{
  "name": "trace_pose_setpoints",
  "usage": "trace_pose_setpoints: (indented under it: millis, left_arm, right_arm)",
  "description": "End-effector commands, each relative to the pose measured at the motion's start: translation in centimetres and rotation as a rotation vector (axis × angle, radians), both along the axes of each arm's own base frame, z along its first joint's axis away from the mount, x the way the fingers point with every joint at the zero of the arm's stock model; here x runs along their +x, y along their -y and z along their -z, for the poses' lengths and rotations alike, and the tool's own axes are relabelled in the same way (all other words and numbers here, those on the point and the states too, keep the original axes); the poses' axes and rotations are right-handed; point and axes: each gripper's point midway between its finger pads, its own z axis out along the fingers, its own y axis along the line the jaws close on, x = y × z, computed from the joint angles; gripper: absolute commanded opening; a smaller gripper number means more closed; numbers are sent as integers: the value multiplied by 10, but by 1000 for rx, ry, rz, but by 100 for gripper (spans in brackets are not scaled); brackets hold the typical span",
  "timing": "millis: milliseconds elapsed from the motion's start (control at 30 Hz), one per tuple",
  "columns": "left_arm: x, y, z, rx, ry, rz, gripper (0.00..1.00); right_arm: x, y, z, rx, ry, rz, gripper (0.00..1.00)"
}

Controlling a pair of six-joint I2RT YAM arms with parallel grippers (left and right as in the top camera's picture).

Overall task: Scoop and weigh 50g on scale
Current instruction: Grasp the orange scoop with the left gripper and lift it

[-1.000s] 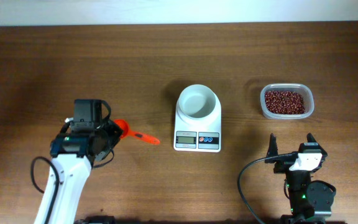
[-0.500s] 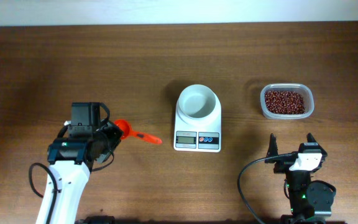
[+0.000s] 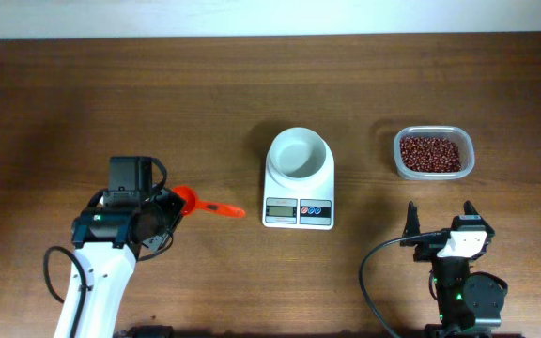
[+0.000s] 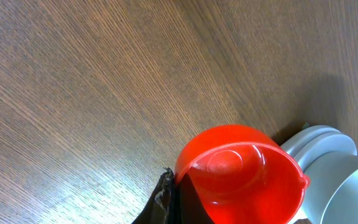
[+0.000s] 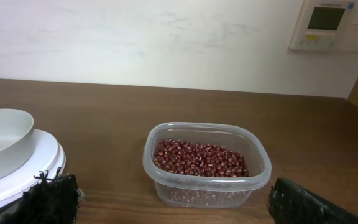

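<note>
The white scale (image 3: 299,199) stands mid-table with its round white bowl (image 3: 299,153) on top, empty. The beans (image 3: 430,153) fill a clear tub to its right, and the right wrist view shows the beans (image 5: 199,157) straight ahead. An orange-red scoop (image 3: 188,198) lies left of the scale, handle pointing right. My left gripper (image 3: 165,208) is shut on the scoop's bowl end. In the left wrist view the scoop (image 4: 241,168) is empty, with one dark finger (image 4: 166,200) at its rim. My right gripper (image 3: 440,218) stands open near the front edge, nothing between its fingers (image 5: 48,199).
The clear plastic tub (image 5: 207,190) sits just ahead of the right gripper (image 5: 179,208). The scale (image 5: 17,171) shows at the left edge of the right wrist view. The scale (image 4: 325,143) also peeks out behind the scoop in the left wrist view. A wall runs along the table's far side.
My left arm has shifted slightly toward the near edge, and the scoop has moved a little with it. The right arm has not moved.
</note>
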Motion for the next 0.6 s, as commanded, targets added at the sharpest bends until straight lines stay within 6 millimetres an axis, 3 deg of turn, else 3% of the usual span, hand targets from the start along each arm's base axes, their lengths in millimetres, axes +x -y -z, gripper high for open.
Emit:
trace_pose_setpoints:
  millis: [0,333,567]
  left_arm:
    - [0,-1,-7,-18,10,-37,0]
    - [0,-4,-7,-14,3,-83,0]
    - [0,-17,-6,-26,-4,-308,0]
  right_arm:
    - [0,3,3,3,-5,15,99]
    - [0,3,3,3,-5,15,99]
    - [0,4,3,-1,-5,19,99]
